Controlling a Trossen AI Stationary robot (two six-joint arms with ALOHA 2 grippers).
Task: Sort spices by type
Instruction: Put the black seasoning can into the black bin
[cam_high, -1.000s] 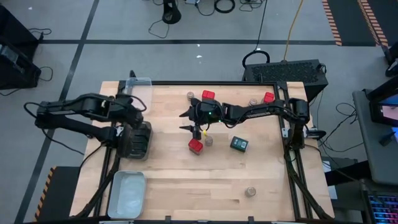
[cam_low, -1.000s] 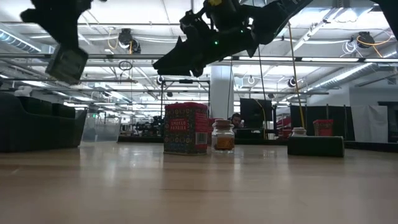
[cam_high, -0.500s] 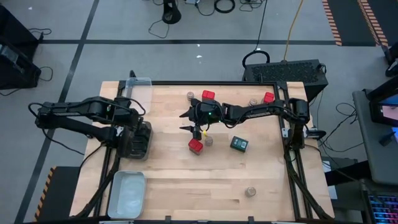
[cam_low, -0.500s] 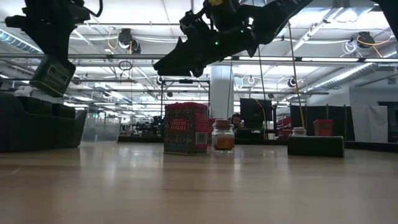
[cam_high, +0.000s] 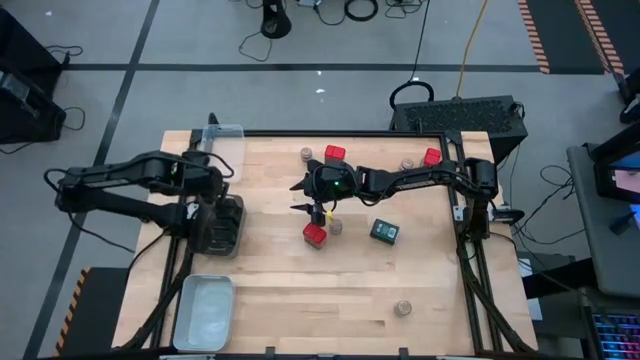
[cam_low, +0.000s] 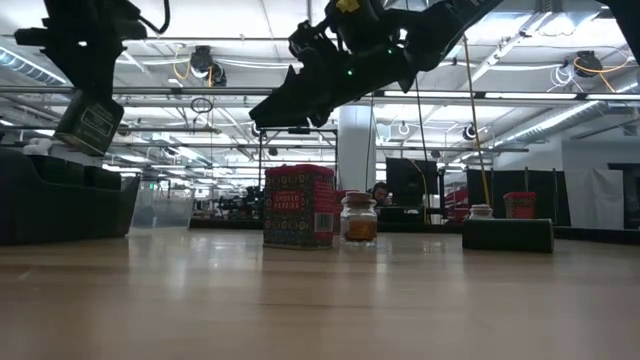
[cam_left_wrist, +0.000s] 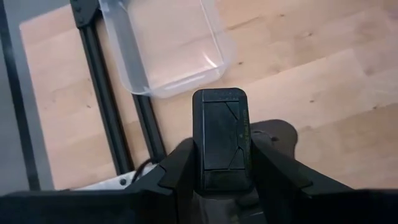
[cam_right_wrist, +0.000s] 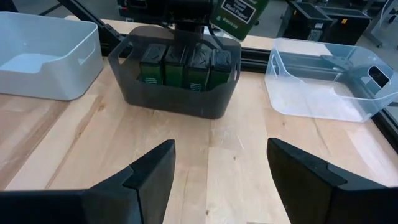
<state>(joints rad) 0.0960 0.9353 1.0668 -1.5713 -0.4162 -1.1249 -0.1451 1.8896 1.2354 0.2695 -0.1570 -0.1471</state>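
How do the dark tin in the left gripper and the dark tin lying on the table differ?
The held dark tin hangs in the air, clamped in the left gripper above the dark bin. The table tin lies flat on the wood, untouched, near the jar. Both are dark and boxy.

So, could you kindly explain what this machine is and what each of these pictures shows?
It is a robot with two dark arms at a wooden table, sorting spices. One picture looks straight down, one looks level across the tabletop, and two come from cameras on the wrists. The left gripper, over the table's left side, holds a dark tin above a smoky tray that already has similar tins in it. A clear tray and a pale tray sit on either side of it. The right gripper hangs open above mid-table, holding nothing. Below it stand a red tin and a small jar; more tins and jars are scattered about.
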